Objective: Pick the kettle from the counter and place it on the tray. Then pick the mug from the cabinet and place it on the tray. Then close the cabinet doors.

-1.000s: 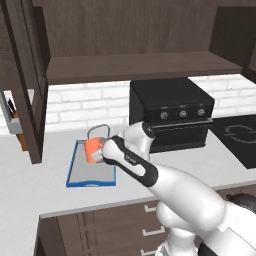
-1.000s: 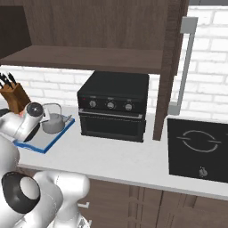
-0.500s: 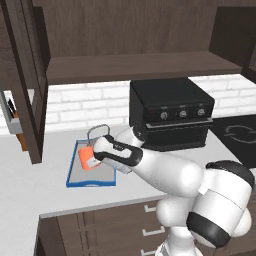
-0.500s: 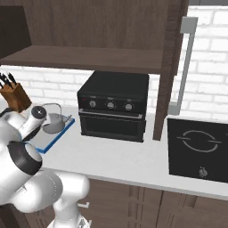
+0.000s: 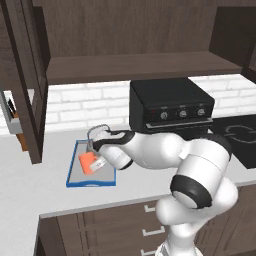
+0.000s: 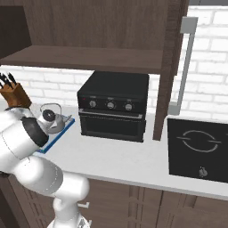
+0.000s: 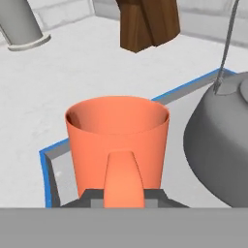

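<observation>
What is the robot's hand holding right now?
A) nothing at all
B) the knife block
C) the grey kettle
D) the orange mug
D: the gripper is shut on the handle of the mug, holding it over the tray, next to the kettle, which already sits there.
</observation>
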Motion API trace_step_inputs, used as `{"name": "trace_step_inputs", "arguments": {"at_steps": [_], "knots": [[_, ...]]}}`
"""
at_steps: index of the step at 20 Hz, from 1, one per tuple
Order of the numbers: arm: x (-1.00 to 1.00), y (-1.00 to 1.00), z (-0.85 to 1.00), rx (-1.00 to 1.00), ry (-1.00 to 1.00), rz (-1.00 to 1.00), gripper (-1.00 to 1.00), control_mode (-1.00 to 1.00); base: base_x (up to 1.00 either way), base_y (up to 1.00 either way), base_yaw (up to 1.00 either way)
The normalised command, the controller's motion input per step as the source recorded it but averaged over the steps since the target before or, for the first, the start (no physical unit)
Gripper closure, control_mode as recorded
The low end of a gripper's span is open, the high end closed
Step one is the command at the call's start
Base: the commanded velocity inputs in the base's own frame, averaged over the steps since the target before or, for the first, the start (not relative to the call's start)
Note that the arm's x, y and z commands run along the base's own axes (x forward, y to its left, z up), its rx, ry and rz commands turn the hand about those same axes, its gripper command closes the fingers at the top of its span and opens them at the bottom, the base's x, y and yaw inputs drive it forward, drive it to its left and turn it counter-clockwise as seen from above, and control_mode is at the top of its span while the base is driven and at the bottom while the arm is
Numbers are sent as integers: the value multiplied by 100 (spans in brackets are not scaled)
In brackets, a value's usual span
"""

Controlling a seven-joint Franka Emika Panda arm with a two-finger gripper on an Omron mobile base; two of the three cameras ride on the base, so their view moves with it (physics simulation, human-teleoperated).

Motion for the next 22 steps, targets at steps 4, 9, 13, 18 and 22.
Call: {"name": "trace_step_inputs", "arguments": {"at_steps": [4, 9, 13, 18, 22], "knots": [[25, 4, -31, -3, 1, 6, 100, -100, 0, 0, 0], [16, 8, -33, -5, 0, 4, 100, -100, 0, 0, 0], [3, 6, -25, -5, -4, 1, 100, -100, 0, 0, 0], [-5, 0, 2, -3, -5, 0, -100, -100, 0, 0, 0], [-20, -1, 6, 0, 0, 0, -100, -100, 0, 0, 0]]}}
